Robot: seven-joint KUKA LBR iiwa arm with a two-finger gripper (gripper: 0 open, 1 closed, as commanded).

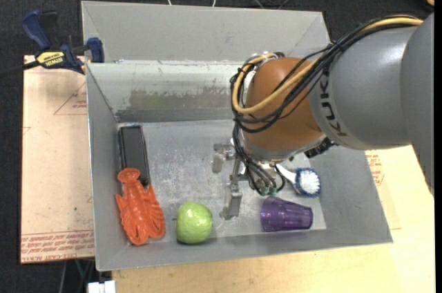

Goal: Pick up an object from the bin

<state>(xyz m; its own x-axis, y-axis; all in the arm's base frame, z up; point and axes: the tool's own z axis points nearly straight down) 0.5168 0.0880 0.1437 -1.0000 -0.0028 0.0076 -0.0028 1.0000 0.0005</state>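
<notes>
Hanging low over the front middle of the bin, your claw (228, 186) stood open, operator: two metal fingers (233, 205) splayed apart, with only bare grey floor between them and nothing gripped. So the pick itself was not yet made, and every candidate was lying on the bin floor. Nearest on one side, toward the view's left, was the green ball (194, 223), round and apple-like, sitting just beside the lower fingertip but apart from it as far as I could tell. On the other side lay the purple cup (286, 215), tipped over with its mouth facing the view's left, also close by and not touching the claw. Just behind the cup, partly tucked under the orange wrist cover (280, 108) and its cables, you had the little blue-and-white brush (308, 181). Further out, by the left wall, the orange toy lobster (139, 209) was stretched along the floor, and the black rectangular block (132, 146) lay just behind it, its near end meeting the lobster's head; both were well clear of the claw. My read of the score: the approach was done and the claw was down in the bin (207, 29), but it was straddling empty floor between ball and cup. What was left was the whole grasp: shift over one of those two neighbours, close on it and lift it clear of the rim. The ball looked liable to roll off a glancing finger, so you would have wanted to centre on it.
</notes>
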